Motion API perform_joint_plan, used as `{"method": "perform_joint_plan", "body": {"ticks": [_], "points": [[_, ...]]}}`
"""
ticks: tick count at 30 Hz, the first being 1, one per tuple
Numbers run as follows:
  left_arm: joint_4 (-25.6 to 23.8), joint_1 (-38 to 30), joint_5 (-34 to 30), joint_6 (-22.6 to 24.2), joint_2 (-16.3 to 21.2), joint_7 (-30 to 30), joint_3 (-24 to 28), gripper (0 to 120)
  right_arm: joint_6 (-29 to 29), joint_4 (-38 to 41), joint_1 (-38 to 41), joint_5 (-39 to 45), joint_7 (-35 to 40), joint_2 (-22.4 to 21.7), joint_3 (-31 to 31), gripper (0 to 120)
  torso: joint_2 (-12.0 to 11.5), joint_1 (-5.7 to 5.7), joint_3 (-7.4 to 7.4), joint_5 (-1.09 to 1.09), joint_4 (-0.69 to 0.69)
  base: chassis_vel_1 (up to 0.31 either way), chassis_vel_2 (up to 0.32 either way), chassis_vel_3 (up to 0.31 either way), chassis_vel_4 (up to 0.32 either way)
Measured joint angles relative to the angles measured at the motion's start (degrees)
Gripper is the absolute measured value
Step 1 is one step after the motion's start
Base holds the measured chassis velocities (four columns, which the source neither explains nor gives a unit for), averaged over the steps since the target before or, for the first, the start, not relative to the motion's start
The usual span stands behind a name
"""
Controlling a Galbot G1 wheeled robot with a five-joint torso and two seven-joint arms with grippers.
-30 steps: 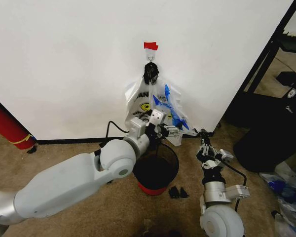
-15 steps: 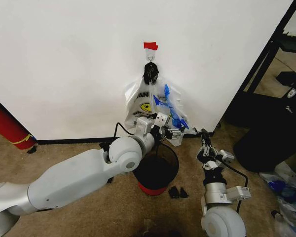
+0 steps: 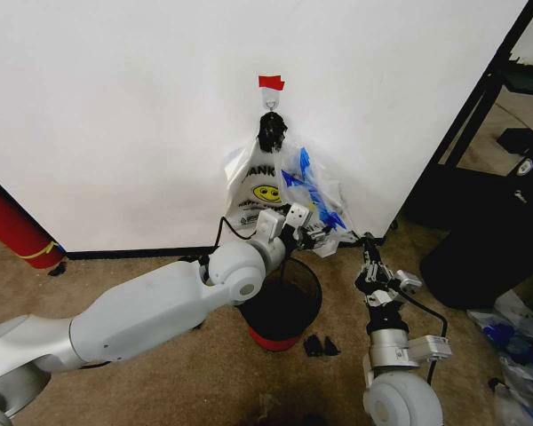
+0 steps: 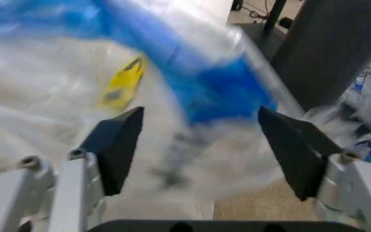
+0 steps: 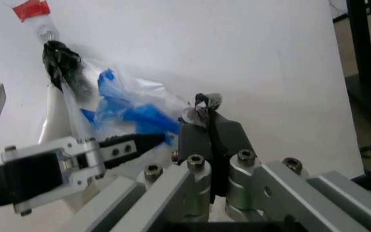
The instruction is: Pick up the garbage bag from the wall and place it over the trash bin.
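Garbage bag point(image 3: 309, 197): thin, see-through plastic with blue side panels, crumpled, hanging from the hook on the wall point(image 3: 115, 115) under the red tape strip, handles bunched dark at the hook. Its lower edge hangs just above the trash bin point(image 3: 280, 306). Bin: small, round, black with red base, upright on the carpet directly below the bag, just in front of the wall's black baseboard.

Before me a white wall point(image 3: 115, 106) meets brown carpet point(image 3: 115, 275) along a black baseboard point(image 3: 124, 253); black shelving point(image 3: 506, 80) stands right.
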Motion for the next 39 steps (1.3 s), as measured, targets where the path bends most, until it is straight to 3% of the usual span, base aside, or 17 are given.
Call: {"method": "perform_joint_plan", "body": {"ticks": [3, 9, 14, 18, 23, 25, 34, 36, 39], "points": [[1.3, -0.4, -0.1, 0.3, -0.9, -0.1, 0.6, 83, 0.0, 0.1, -0.3, -0.1, 0.0, 0.1, 0.0, 0, 0.0, 0.0, 0.0, 0.0, 0.0, 0.0, 0.0, 0.0, 0.0], [3.9, -0.3, 0.1, 0.7, -3.1, -1.3, 0.7, 83, 0.0, 0.6, -0.7, -0.2, 0.0, 0.2, 0.4, 0, 0.0, 0.0, 0.0, 0.0, -0.01, 0.0, 0.0, 0.0, 0.0], [4.2, -0.1, 0.2, 1.0, -2.7, -1.3, 0.7, 68, 0.0, 1.1, -0.9, -0.6, 0.0, 0.2, 0.7, 0, 0.0, 0.0, 0.0, 0.0, -0.01, 0.0, 0.0, 0.0, 0.0], [1.8, 0.5, 1.1, 1.0, -0.8, -0.5, 0.8, 55, 0.0, 0.5, -1.0, -1.1, 0.1, 0.2, 0.9, 0, 0.0, 0.0, 0.0, 0.0, 0.0, 0.0, 0.0, 0.0, 0.0], [0.7, 0.9, 1.4, 1.0, 0.2, -0.5, 0.5, 71, 0.0, 0.5, -0.9, -1.1, 0.1, 0.4, 0.6, 0, 0.0, 0.0, 0.0, 0.0, 0.0, 0.0, 0.0, 0.0, 0.0], [0.8, 1.5, 1.5, 0.7, 0.1, -0.5, 0.1, 72, -0.1, 0.6, -0.8, -1.1, 0.2, 0.4, 0.4, 0, 0.0, 0.0, 0.0, 0.0, 0.0, 0.0, 0.0, 0.0, 0.0], [-0.1, 2.6, 1.6, 1.3, 1.4, 0.2, -0.5, 39, -0.7, 0.9, -0.4, -0.4, 0.7, 0.5, 0.4, 0, 0.0, 0.0, 0.0, -0.01, 0.0, 0.0, 0.0, 0.0, 0.0], [-0.5, 2.7, 1.7, 1.5, 1.8, 0.4, -0.5, 39, -0.7, 0.8, -0.4, -0.4, 0.7, 0.4, 0.4, 0, 0.0, 0.0, 0.0, -0.01, 0.0, 0.0, 0.0, 0.0, 0.0], [-1.2, 3.1, 1.8, 1.8, 2.4, 0.6, -0.7, 52, -0.7, 0.3, -0.4, -0.5, 0.7, 0.5, 0.3, 0, 0.0, 0.0, 0.0, -0.01, 0.0, 0.0, 0.0, 0.0, 0.0]]}}
